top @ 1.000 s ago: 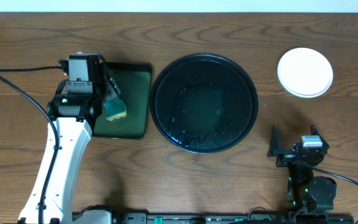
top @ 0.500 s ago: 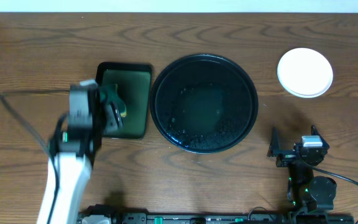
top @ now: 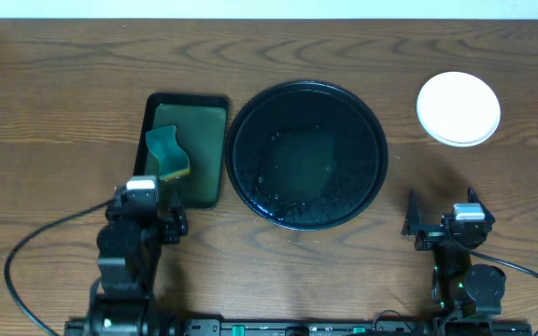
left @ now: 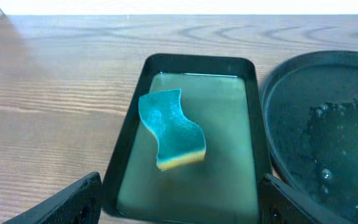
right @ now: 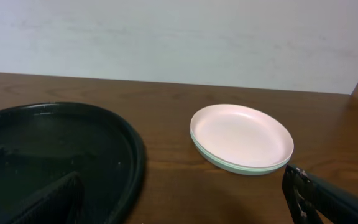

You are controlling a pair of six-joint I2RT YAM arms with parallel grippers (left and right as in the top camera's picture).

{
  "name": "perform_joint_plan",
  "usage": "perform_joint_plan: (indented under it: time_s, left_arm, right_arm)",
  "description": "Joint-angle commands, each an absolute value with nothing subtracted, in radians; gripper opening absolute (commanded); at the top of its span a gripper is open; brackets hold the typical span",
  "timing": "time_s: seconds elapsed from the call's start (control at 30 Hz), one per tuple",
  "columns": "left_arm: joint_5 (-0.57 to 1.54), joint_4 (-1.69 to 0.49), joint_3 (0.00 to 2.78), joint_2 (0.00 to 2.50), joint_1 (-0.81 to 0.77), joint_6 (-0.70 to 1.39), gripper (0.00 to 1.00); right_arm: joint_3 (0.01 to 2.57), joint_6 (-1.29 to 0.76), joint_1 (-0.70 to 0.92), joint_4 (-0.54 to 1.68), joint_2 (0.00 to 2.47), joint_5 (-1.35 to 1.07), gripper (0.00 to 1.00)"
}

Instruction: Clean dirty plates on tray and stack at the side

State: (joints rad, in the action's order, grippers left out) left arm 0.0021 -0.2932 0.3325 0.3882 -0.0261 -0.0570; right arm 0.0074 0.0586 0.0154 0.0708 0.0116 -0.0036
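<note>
**While both grippers hang open near the front edge, the plates sit stacked off the tray**

Where the black tray [top: 344, 121] takes up the middle of the table, its round floor is bare of dishes and shows only a wet sheen and scattered droplets. The plates [top: 459, 108] are stacked on the tabletop [top: 63, 75] to the tray's far right. A whitish plate lies on top with a mint rim showing just beneath it in the right wrist view, and how many lie under it cannot be told. A strip of bare wood separates the stack from the tray's raised rim, and more open wood lies around it.

The left gripper [left: 180, 180] is near the front end of the rectangular green tray [top: 208, 140], fingers spread wide and holding nothing. In that tray a teal sponge [left: 169, 127] with a yellow underside lies tilted. The green tray's right edge runs just beside the black tray's left rim; whether they touch cannot be told.

The right gripper [top: 442, 210] is by the table's front edge, to the right of the black tray's rim, likewise wide open and empty.
</note>
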Motion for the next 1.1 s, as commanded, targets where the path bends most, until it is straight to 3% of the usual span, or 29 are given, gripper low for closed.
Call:
perform_joint_plan:
  time_s: [0.0, 0.27, 0.77, 1.07]
  left_arm:
    - [0.016, -0.278, 0.242, 0.284, -0.02, -0.121, 0.8]
    - [0.073, -0.145, 0.089, 0.107, 0.004, -0.157, 0.8]
    - [0.088, -0.019, 0.005, 0.001, 0.004, -0.142, 0.8]
    - [0.089, -0.065, 0.004, 0.002, 0.004, -0.124, 0.8]
  right_arm:
    - [0.006, 0.046, 0.008, 0.075, 0.005, -0.005, 0.99]
    - [0.006, 0.046, 0.008, 0.075, 0.005, -0.005, 0.99]
    - [0.006, 0.046, 0.008, 0.075, 0.005, -0.005, 0.99]
    - [0.006, 0.046, 0.008, 0.075, 0.005, -0.004, 0.99]
